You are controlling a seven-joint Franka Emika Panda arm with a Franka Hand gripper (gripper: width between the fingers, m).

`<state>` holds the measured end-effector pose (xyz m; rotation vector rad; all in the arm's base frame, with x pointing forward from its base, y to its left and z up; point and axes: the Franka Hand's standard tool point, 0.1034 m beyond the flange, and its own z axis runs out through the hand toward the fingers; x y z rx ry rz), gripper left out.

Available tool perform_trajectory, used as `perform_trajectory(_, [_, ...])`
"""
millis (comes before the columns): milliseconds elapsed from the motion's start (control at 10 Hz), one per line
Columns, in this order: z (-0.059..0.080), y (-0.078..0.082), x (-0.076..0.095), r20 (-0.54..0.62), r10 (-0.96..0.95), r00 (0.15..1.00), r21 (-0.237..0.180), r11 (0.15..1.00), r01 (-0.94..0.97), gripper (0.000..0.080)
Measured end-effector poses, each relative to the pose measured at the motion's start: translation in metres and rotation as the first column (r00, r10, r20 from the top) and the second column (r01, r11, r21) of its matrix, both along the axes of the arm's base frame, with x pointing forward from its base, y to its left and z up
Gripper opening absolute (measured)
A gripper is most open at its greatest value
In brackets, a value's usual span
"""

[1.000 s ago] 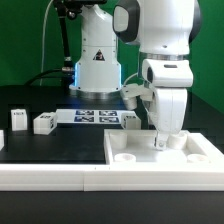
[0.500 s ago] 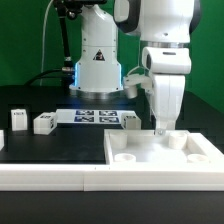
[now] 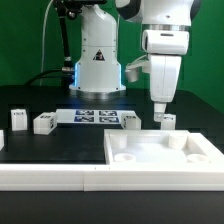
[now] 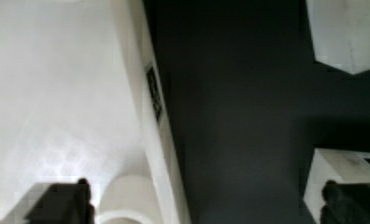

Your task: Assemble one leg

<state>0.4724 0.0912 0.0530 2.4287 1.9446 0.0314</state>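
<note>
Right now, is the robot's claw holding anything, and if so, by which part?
Nothing is held. The gripper hangs open over the edge of the tray. In the wrist view its fingers stand wide apart with nothing clamped between them.

Five legs in all: one leg (image 3: 18, 119) at the left, a second leg (image 3: 42, 123) just right of it, a third leg (image 3: 130, 119) at the right end of the one marker board (image 3: 95, 116), a fourth leg (image 3: 167, 121) at the far edge of the one tray (image 3: 155, 155), and a fifth leg cut off by the left edge of the picture. One gripper (image 3: 158, 113).
</note>
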Motion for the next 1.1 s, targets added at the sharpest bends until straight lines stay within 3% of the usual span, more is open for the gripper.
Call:
perform_trajectory(300, [-0.001,-0.004,0.000,0.012,-0.263,0.965,0.026,0.965,0.263,0.0648])
perform_trajectory(700, [-0.003,0.014,-0.006,0.004,-0.677,0.736,0.096,0.733,0.674,0.0648])
perform_trajectory(800, [-0.005,0.018,-0.007,-0.012,-0.748,0.664,0.105,0.659,0.744,0.0648])
perform_trajectory(1100, [-0.007,0.022,-0.006,-0.034,-0.835,0.550,0.122,0.542,0.831,0.0648])
